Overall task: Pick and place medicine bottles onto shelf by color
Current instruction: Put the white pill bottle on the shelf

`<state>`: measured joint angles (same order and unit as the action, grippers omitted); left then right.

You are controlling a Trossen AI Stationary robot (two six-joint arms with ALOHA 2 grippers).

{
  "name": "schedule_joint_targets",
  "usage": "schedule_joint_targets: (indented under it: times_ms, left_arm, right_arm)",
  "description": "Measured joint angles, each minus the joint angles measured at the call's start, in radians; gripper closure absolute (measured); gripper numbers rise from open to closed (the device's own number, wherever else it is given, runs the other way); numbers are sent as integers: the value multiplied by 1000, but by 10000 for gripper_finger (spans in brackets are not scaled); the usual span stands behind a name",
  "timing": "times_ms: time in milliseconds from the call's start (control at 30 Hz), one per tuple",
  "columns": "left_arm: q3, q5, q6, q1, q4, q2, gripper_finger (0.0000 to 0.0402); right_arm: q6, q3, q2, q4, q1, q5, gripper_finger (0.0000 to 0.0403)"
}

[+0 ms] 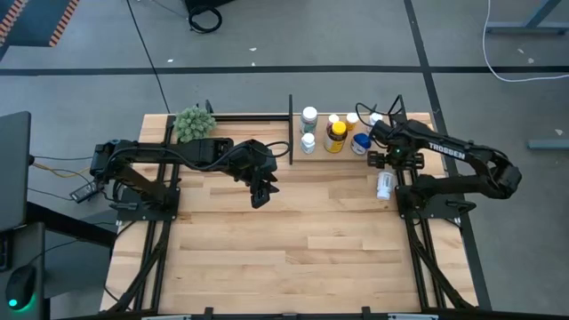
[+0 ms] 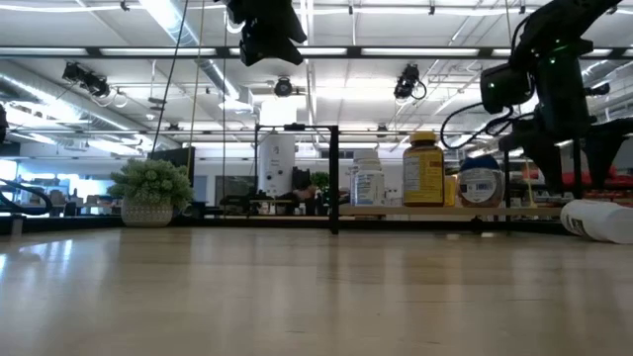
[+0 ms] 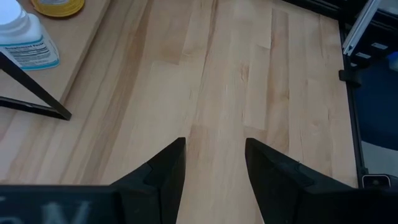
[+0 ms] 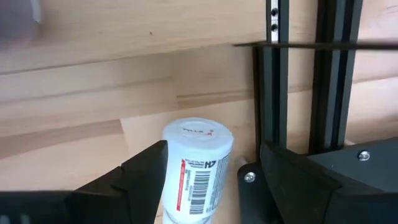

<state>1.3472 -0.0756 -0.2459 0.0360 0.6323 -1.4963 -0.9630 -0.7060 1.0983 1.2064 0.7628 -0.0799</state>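
A white medicine bottle [image 4: 196, 168] lay on its side on the bench [image 1: 293, 240], at 5 o'clock from the shelf [image 1: 320, 157]. The right hand [image 4: 205, 180] was spread above it, not pinching. Probably light, rigid, slick plastic, prone to rolling; grip mid-body. The left hand [image 3: 214, 180] waited spread, empty.

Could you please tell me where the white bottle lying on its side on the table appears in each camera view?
High view: the lying white bottle is right of centre, just in front of the shelf.
Low view: at the far right edge.
Left wrist view: not in it.
Right wrist view: low centre, between the right tool fingers.
Shared landmark: the shelf, near the bottle in the high and low views.
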Motion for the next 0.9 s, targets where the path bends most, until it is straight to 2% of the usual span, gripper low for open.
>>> schedule_joint_targets:
  times_ms: [200, 433, 567, 633, 767, 900]
  left_arm:
    - [0, 0, -4, 0, 0, 0, 230]
    - [0, 0, -3, 0, 0, 0, 230]
    - [0, 3, -3, 0, 0, 0, 230]
    - [0, 14, -4, 0, 0, 0, 230]
    - [0, 23, -4, 0, 0, 0, 230]
    - [0, 32, -13, -1, 0, 0, 230]
  right_arm:
    - [153, -76, -9, 55, 0, -2, 138]
    - [392, -236, -9, 92, -18, -3, 138]
    - [448, -321, -9, 117, -55, -24, 138]
    - [444, -350, -9, 141, -70, -27, 138]
    - [320, -360, -9, 197, -108, -23, 138]
    - [232, -352, -8, 195, -228, 2, 138]
